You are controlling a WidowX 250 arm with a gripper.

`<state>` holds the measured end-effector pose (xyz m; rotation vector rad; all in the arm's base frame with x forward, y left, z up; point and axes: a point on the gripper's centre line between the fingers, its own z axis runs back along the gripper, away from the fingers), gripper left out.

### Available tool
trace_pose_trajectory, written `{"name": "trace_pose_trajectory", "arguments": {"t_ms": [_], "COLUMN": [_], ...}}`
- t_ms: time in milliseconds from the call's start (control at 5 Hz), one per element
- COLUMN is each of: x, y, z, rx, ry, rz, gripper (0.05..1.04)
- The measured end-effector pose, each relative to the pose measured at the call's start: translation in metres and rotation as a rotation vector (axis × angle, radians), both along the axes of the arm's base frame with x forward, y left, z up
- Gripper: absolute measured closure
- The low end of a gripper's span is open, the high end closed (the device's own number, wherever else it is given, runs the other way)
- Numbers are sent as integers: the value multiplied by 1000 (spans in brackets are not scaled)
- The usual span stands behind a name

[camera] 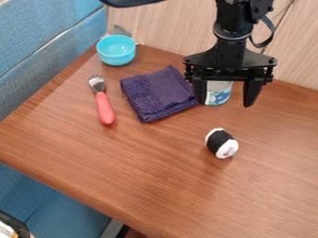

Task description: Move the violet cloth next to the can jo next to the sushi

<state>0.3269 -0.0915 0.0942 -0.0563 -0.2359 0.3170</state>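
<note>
1. Violet cloth (pixel 158 93), folded into a rough square, lies flat on the wooden worktop (pixel 155 181), its right corner right beside the can (pixel 217 94); whether the two touch is hard to tell.
2. Black gripper (pixel 225 104) hangs down from the top of the camera view, open, its fingers spread wide and pointing at the worktop. The can shows between them, partly hidden, with a pale side and a blue-green pattern.
3. Sushi (pixel 221 143), a white roll with a dark band and a pinkish centre, rests on its side, nearer the camera than the cloth and the can and apart from both.
4. Red-handled fork (pixel 105 108) lies to the left of the cloth, tines toward the bright blue bowl (pixel 116 51), which sits upright near the worktop's far left corner.
5. Blue upholstered seating (pixel 53 35) lines the left side; pale wood panelling (pixel 164 25) stands behind.
</note>
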Motion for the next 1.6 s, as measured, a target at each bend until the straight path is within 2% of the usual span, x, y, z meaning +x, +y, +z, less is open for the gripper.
{"name": "trace_pose_trajectory", "arguments": {"t_ms": [200, 400, 600, 1000, 1200, 1600], "x": [-3, -2, -6, 3, 11, 38], "y": [0, 25, 48, 98, 118, 132], "z": [-12, -14, -14, -13, -28, -50], "rx": [7, 0, 55, 108, 125, 59], "ry": [37, 61, 72, 49, 59, 31], "rz": [-2, 45, 71, 162, 186, 178], "gripper": [83, 83, 83, 83, 83, 83]}}
